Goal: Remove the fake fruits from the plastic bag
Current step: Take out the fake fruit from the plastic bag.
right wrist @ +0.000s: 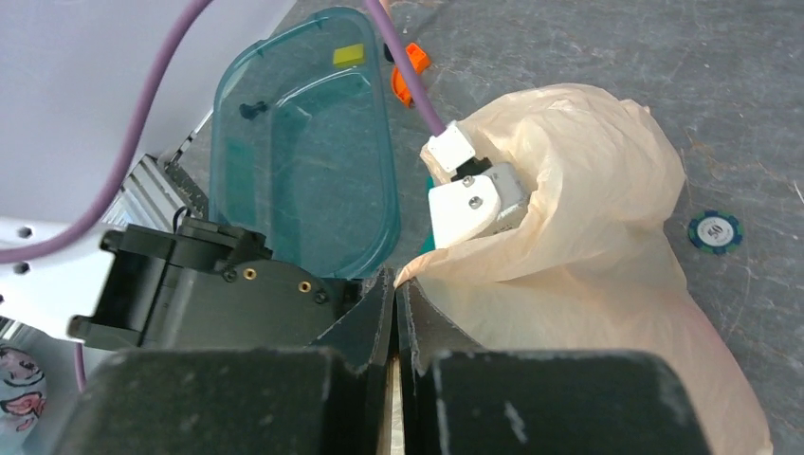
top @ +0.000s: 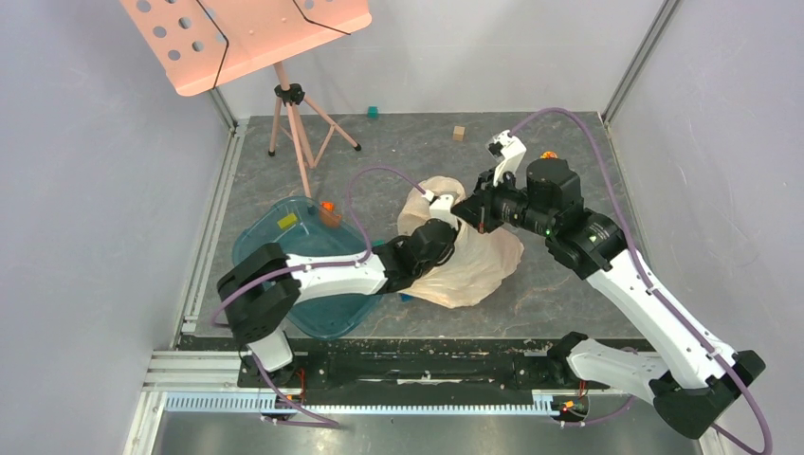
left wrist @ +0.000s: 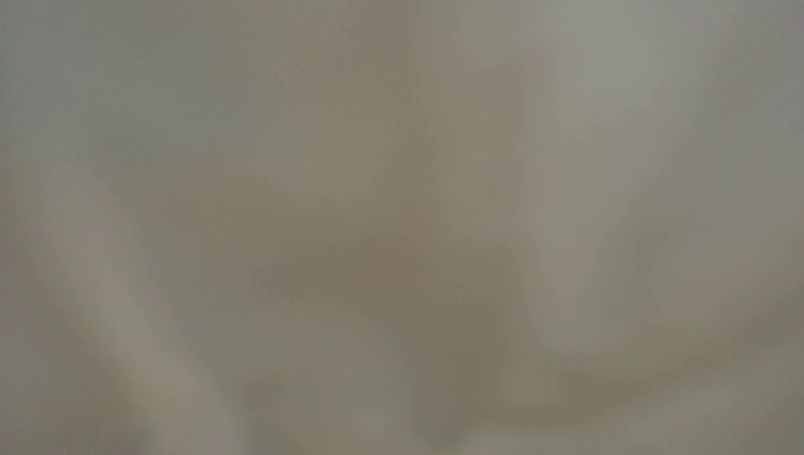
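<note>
Right gripper (right wrist: 394,284): jaws pressed together, pinching the rim of the crinkly translucent peach plastic bag (right wrist: 588,190). The bag hangs above the grey counter (top: 559,284) between the two arms, just beside a teal translucent tray (top: 284,256). Left gripper (right wrist: 502,194) is sunk in the bag's mouth. Its jaws are hidden, so I cannot tell their set, and its camera gives only blurred plastic. Bag's contents hidden. Farther off: small orange toy (top: 328,210) at the tray's far rim, then tan block (top: 459,133) and green block (top: 374,112) near the back wall.

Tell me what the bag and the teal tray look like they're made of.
The plastic bag: thin peach film, probably plastic, semi-translucent, crumpled into soft creases. The tray: seemingly rigid plastic, teal, glossy and see-through, with the surface beneath showing through it.
</note>
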Controlling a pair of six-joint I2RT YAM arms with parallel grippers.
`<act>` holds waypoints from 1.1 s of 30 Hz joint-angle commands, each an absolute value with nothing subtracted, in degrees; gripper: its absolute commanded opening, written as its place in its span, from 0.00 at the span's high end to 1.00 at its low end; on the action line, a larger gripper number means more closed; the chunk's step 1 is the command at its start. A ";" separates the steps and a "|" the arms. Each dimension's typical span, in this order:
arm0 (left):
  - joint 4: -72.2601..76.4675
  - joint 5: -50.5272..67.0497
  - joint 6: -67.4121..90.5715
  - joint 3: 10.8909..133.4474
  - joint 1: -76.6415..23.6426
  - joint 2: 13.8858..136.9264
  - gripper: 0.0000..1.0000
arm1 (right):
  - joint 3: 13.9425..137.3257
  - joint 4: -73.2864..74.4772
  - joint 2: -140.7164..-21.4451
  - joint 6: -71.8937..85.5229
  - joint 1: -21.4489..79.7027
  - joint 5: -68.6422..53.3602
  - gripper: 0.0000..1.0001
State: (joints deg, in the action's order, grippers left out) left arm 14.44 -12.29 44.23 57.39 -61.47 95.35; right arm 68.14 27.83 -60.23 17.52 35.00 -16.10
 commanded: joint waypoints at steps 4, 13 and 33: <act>24.44 -7.56 48.88 56.48 -61.49 100.63 0.50 | 66.70 25.50 -56.49 20.15 35.16 -4.90 1.00; 31.37 -5.05 49.08 56.40 -61.50 104.57 0.30 | 69.81 26.63 -57.05 19.01 35.13 -6.29 1.00; 4.48 -12.32 47.33 74.35 -61.60 118.21 0.00 | 69.65 22.55 -58.62 22.06 35.97 -14.98 1.00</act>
